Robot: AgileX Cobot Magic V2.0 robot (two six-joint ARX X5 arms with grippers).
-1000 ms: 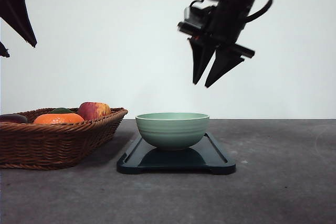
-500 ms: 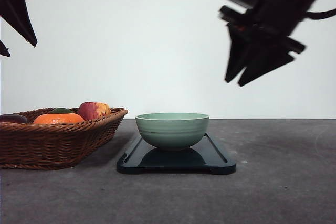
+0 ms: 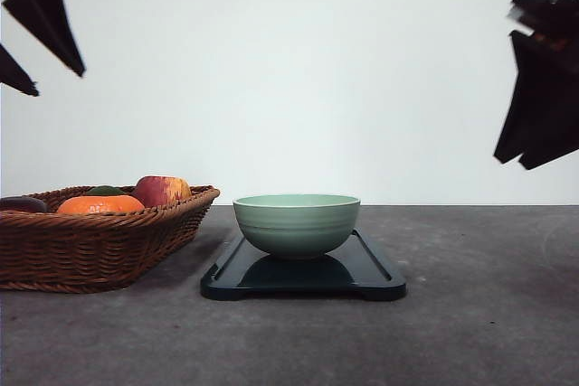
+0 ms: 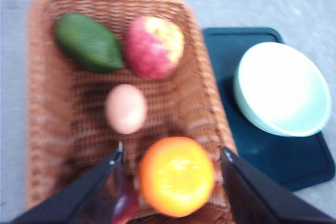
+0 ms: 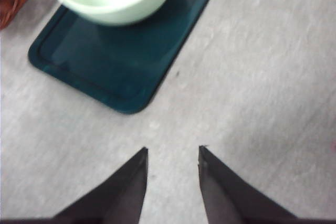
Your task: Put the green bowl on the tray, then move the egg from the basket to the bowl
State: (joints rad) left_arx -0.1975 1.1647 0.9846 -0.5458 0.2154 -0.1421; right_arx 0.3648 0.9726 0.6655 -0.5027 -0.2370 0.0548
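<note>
The wicker basket (image 4: 47, 145) is sitting at the robot's left on the grey table (image 3: 470, 314), carrying an apple (image 4: 154, 46), an orange (image 4: 177, 176), a green fruit (image 4: 88, 42) and the egg (image 4: 125, 108), which is lying on the weave near the basket's middle, apart from the other items. Beside the basket the dark tray (image 3: 371, 273) is bearing the green bowl (image 3: 297, 223), which is standing upright and empty, so the first step is judged complete. The left gripper (image 4: 170, 153) is hanging high over the basket with its fingers spread wide and gripping nothing; in the left wrist view the orange is lying between its fingertips, with the egg just beyond. The right gripper (image 5: 173, 150) is hanging above bare table beside the tray, its fingers parted and likewise empty. Risks for the egg transfer: a descent on the present line would be meeting the orange rather than the egg; the smooth oval shell could be slipping from the tapered fingers, or cracking under too firm a squeeze or a drop into the hard bowl
</note>
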